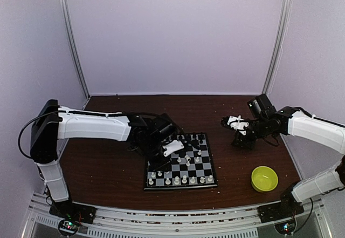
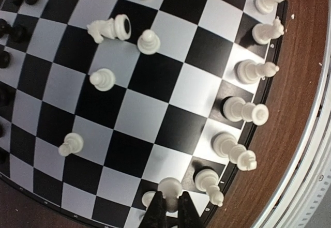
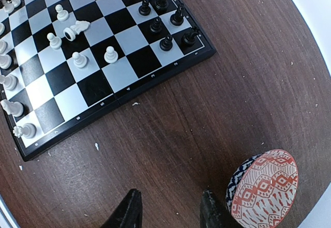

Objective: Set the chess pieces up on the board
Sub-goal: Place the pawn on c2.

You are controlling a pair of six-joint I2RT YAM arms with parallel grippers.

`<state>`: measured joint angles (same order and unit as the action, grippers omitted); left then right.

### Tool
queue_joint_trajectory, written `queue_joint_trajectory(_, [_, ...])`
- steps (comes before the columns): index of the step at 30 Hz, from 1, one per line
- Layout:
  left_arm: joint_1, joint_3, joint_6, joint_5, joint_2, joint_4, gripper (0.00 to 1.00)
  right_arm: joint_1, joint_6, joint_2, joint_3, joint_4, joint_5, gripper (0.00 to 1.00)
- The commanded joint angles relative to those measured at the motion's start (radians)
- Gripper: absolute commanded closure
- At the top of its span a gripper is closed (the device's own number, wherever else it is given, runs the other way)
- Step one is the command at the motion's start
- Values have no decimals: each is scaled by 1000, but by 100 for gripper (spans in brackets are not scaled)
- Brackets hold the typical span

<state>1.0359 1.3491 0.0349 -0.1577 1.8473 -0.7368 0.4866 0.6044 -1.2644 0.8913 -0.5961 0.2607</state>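
The board [image 1: 207,169] lies mid-table; it also shows in the left wrist view [image 2: 170,91] and the right wrist view [image 3: 134,80]. White chess pieces [image 2: 243,109] stand along its near rim, and black pieces [image 3: 165,18] along the far rim. Several white pawns stand mid-board, and one white piece [image 2: 109,29] lies on its side. My left gripper [image 2: 170,207] is shut on a white pawn [image 2: 170,187] just above the board's near left corner. My right gripper [image 3: 168,207] is open and empty over bare table right of the board.
A red-patterned bowl [image 3: 264,189] stands just right of the right gripper's fingers. A yellow-green bowl [image 1: 264,178] stands at the near right of the table. Pale crumbs [image 3: 96,146] dot the wood beside the board.
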Motion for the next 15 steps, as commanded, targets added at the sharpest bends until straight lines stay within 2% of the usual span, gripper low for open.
queue_joint_trajectory(1, [9, 33, -27, 5, 41, -15, 94, 6, 8, -5, 23, -11, -17, 62])
queue_joint_trajectory(15, [21, 58, -34, 4, 91, -16, 92, 6, 9, -10, 23, -11, -19, 62])
